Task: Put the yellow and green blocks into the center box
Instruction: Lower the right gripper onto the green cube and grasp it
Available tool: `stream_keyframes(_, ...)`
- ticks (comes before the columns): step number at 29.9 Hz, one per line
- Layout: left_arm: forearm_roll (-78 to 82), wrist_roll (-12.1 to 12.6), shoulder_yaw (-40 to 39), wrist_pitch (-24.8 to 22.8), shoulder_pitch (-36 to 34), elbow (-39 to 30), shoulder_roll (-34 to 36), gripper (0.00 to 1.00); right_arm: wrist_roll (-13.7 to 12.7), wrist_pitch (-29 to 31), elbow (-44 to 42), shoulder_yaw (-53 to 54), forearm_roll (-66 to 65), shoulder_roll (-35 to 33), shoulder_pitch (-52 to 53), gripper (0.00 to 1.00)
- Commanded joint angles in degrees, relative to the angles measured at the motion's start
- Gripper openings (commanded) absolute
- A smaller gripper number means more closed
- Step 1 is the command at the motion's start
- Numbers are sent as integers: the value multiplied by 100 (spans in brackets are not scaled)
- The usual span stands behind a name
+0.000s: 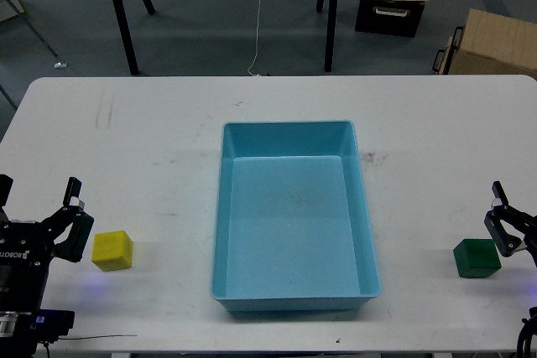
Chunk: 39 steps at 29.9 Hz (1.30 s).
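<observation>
The white table (168, 123) is filling most of the frame, and the light-blue center box (225, 207) is being shown in the middle of it, its long axis running from the upper part of the frame toward the lower edge, its floor bare of blocks. Neither cube is yet being held, so the task is judged to be at its very start.

At the lower left of the frame the left gripper (77, 220) is being held open, with nothing between its fingers; the yellow block (112, 250) is lying just beside it, toward the frame's centre and slightly lower, apart from the fingers. At the lower right the right gripper (502, 222) is being seen only in part at the frame's edge; its fingers appear to be parted and empty, and the green block (477, 257) is lying just beside it, toward the centre and a little lower.

The coming move is being governed by one relation: each block is sitting between its own gripper and the box, so each arm is nearer to one cube only, yellow to the left, green to the right. Both cubes are lying well apart from the box walls, level with its lower half, and an inward carry over the rim is judged to be called for
</observation>
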Motion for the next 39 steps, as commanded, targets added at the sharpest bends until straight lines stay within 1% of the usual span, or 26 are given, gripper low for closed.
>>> stream_keyframes(1,0,-20,0,0,-11,10,3,100,1,-1,0,-42,-8,0,18,100)
stream_keyframes(5,114,6,0,0,-73,19,3,100,1,-98,-34,-25,-367,-96,44,100)
stream_keyframes(7,132,6,0,0,-169,19,-6,100,1,-203,-96,10,-596,-394,106,100)
stream_keyframes(11,132,-3,-9,0,-372,28,3,100,-78,-476,-131,-278,-703,-2122,387,100)
stream_keyframes(13,132,24,-9,0,-424,28,3,100,-191,-529,-131,-568,-1008,-3045,553,100)
stream_keyframes(14,132,24,0,0,-468,28,3,100,-314,-529,-131,-709,-1263,-3555,702,100)
stream_keyframes(16,132,24,0,0,-521,36,3,100,-551,-546,-175,-981,-1676,-4329,1079,100)
stream_keyframes(18,140,24,0,0,-530,36,-6,100,-754,-546,-315,-1402,-1923,-4893,1580,100)
stream_keyframes(21,141,32,9,0,-539,36,-15,100,-1105,-476,-596,-2499,-2432,-5632,2703,100)
stream_keyframes(22,149,32,9,0,-539,36,-15,100,-1219,-450,-693,-3017,-2747,-5730,3186,100)
stream_keyframes(24,158,32,9,0,-530,36,-15,100,-1334,-354,-799,-3993,-3389,-5783,4127,100)
stream_keyframes(28,158,32,18,0,-521,54,-15,100,-1361,252,-896,-6303,-4524,-5801,6245,100)
stream_keyframes(32,167,24,157,0,-530,115,-15,100,-1361,569,-861,-8369,-5245,-5696,7837,100)
stream_keyframes(35,263,6,264,0,-530,159,-15,100,-1352,832,-835,-9461,-5790,-5599,8489,100)
stream_keyframes(39,422,-12,290,0,-513,212,-50,100,-1352,983,-834,-9745,-6134,-5564,8570,100)
